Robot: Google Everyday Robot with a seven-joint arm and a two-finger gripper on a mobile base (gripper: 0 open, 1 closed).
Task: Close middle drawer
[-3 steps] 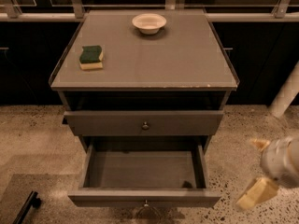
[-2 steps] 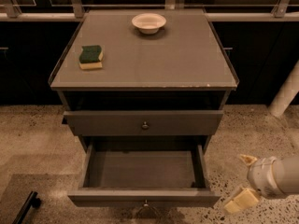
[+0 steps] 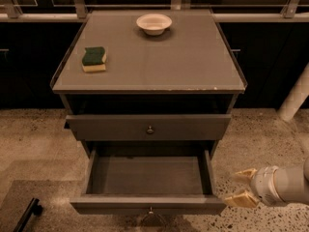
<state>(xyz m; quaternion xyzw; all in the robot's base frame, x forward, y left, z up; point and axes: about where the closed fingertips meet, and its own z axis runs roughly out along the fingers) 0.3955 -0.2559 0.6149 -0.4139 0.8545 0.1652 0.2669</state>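
The grey cabinet (image 3: 149, 76) has its middle drawer (image 3: 147, 175) pulled far out, empty inside. Its low front (image 3: 120, 205) faces me, with a small round knob (image 3: 151, 210) at the bottom edge of the view. Above it, the taller-fronted top drawer (image 3: 193, 127) stands slightly out. The lowest drawer is hidden. My gripper (image 3: 241, 186) is at the lower right, just right of the middle drawer's front right corner. It points left with its tan fingers (image 3: 244, 174) apart and holds nothing.
A white bowl (image 3: 154, 23) and a green-and-yellow sponge (image 3: 93, 59) sit on the cabinet top. A white post (image 3: 295, 98) stands on the speckled floor at the right. A black bar (image 3: 26, 215) lies at the lower left. Dark cabinets line the back.
My gripper has moved left, from farther right to just beside the middle drawer's front right corner. The drawers have not moved.
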